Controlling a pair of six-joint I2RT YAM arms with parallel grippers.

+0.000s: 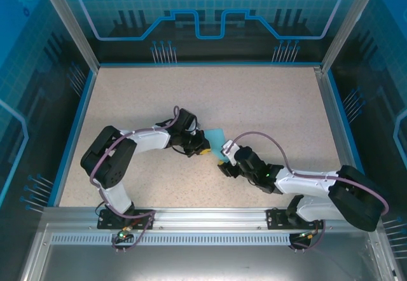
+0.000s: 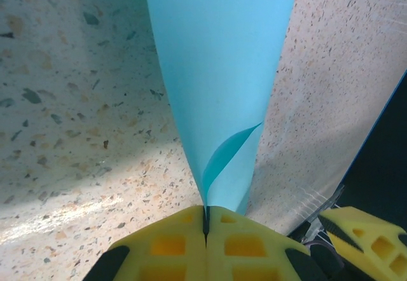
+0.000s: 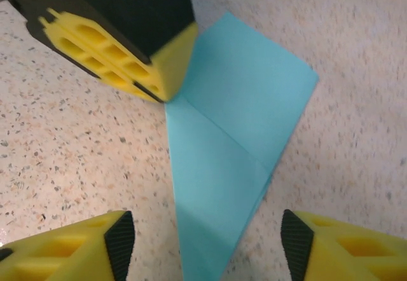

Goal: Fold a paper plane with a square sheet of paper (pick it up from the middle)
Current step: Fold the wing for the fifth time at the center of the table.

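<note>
Left gripper (image 2: 205,222) clamped tight on creased sheet of paper (image 2: 219,71).
Right gripper (image 3: 206,246) gaping wide, straddling its corner, gripping nothing.

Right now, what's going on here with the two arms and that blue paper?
Both arms are working on a light cyan sheet of paper near the middle of the table. The left gripper is shut on one edge of the sheet, pinching it where it is doubled over. The right gripper is open, its jaws standing either side of the paper's other end without gripping it. The sheet shows one crease and is partly folded, not yet a plane.
</note>
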